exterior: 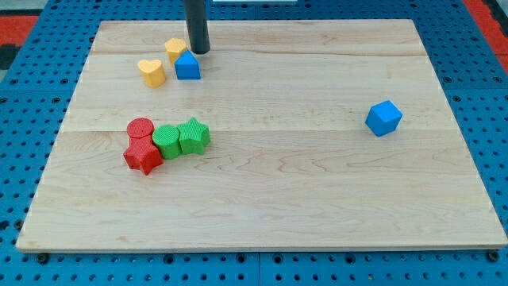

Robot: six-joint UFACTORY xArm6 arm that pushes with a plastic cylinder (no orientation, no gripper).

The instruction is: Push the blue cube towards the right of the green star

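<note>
The blue cube (384, 117) sits alone on the wooden board at the view's right. The green star (193, 135) lies left of centre, touching a green cylinder (167, 141) on its left. My tip (198, 52) is near the view's top left, just above and right of a blue triangular block (187, 66), far from the blue cube and well above the green star.
A red cylinder (140, 128) and a red star (144, 156) crowd the green cylinder's left side. A yellow heart (151, 72) and a yellow block (175, 50) sit by the blue triangular block. The board's edge (262, 248) meets a blue pegboard surround.
</note>
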